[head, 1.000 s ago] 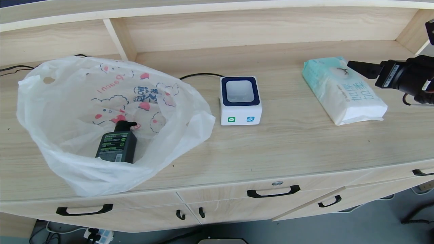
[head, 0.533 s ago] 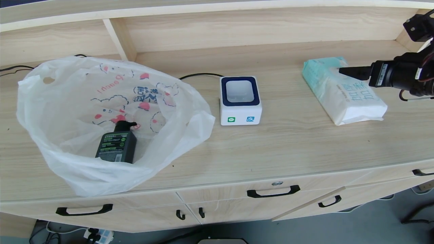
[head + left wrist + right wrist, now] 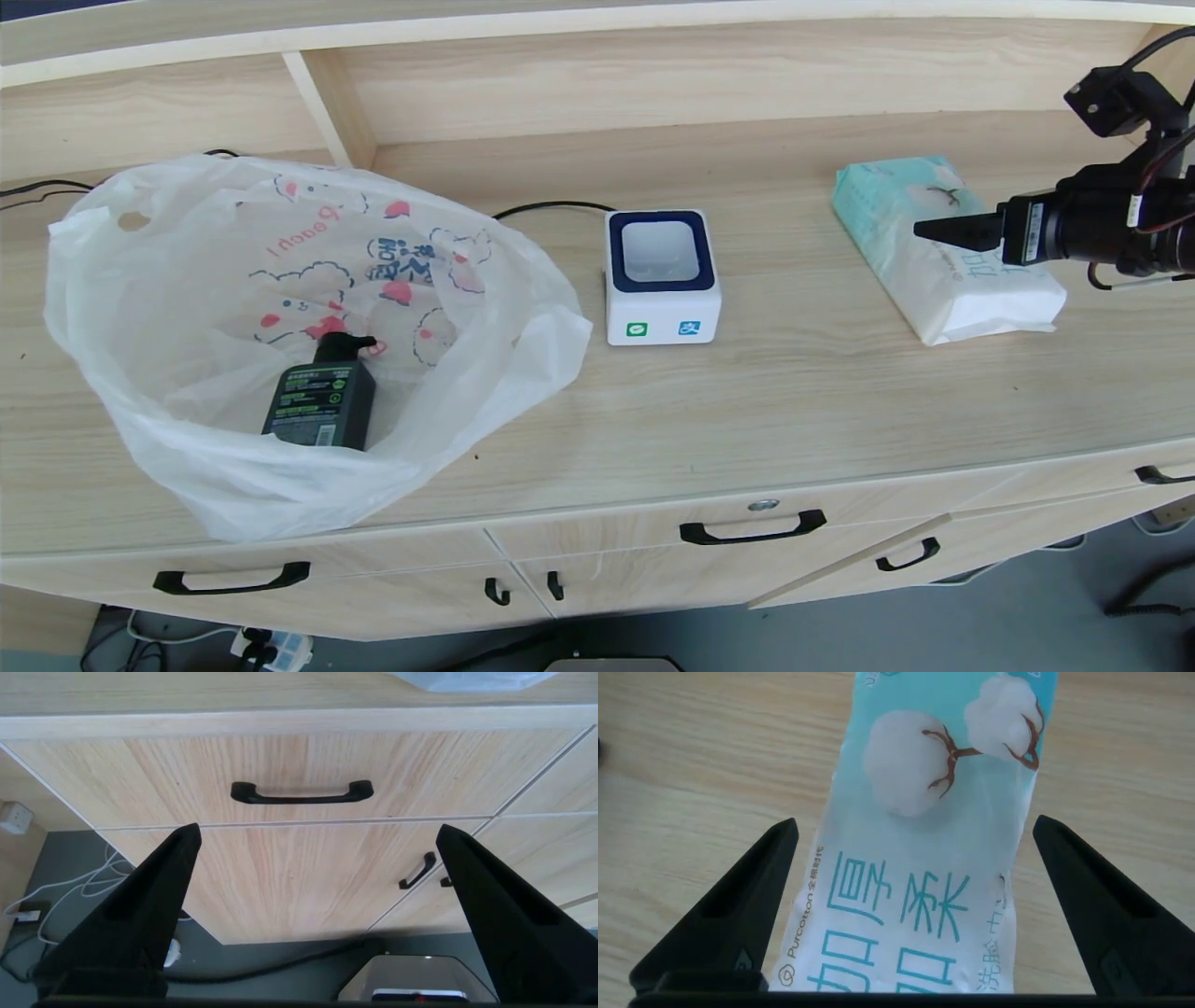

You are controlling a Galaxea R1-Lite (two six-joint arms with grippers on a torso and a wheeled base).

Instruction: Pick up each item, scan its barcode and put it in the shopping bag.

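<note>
Right claw [image 3: 943, 231] hangs wide open, holding nothing. Well off to its left lies the shopping bag [image 3: 140, 392]. Just ahead of it, framed between its fingers, is the soft tissue pack [image 3: 934, 275]. Between claw and bag stands the barcode scanner [image 3: 663, 275], and a dark pump bottle [image 3: 322, 401] lies in the bag. I'd say that slack wrapper could sag and slip from a shallow pinch.

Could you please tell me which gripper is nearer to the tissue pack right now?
Right. The right gripper hangs open over the tissue pack, straddling it. The left gripper is far off, low before the drawers under the counter.
</note>
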